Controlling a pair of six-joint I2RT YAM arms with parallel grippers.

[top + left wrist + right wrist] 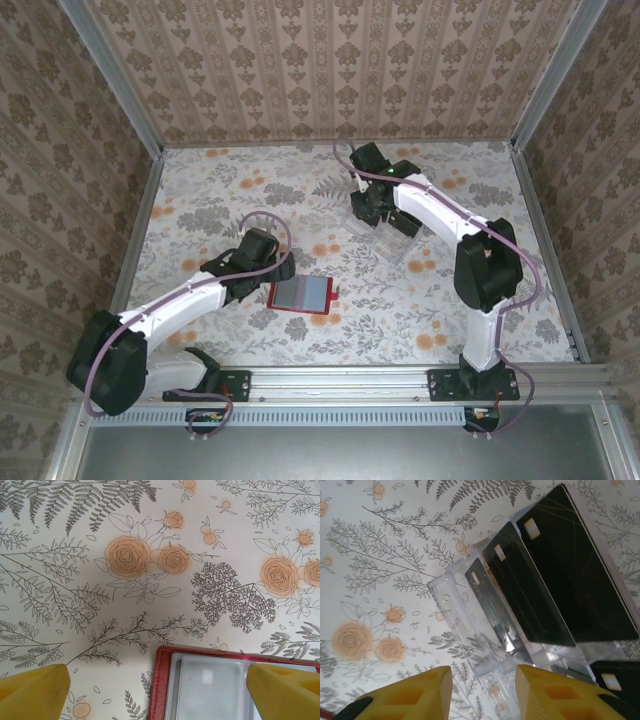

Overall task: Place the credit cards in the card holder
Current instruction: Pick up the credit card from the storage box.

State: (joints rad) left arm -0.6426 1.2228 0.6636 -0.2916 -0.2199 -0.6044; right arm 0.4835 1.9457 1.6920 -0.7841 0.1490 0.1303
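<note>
- Tray – clear plastic, divided – is sitting right under the R gripper. In the top view it is lying mid-table on the R side, well apart from the card holder.
- R arm is reaching over the tray from the near edge, w/ the R gripper covering part of it.
- R gripper's yellow fingers are standing apart w/ a gap between them. The tray's clear edge is showing in that gap, but contact can't be told.
- Standing on edge in the tray's slots are the credit cards, leaning one behind another. They are black & glossy, each showing a small light mark near an upper corner.
- One more dark card w/ a light mark is peeking out at the lower R corner of the R wrist view, partly behind a finger.
- Lying open & flat near the table's front, centre-left, is the card holder – red border, greyish inner pockets.
- L gripper is hanging low at the holder's L edge, fingers spread wide & clamping nothing. One finger is overlapping the holder in the L wrist view.
- Table is showing a pale floral print: orange roses, grey ferns.
- Walls are showing beige damask paper, and a metal rail is carrying both arm bases along the near edge.
</note>
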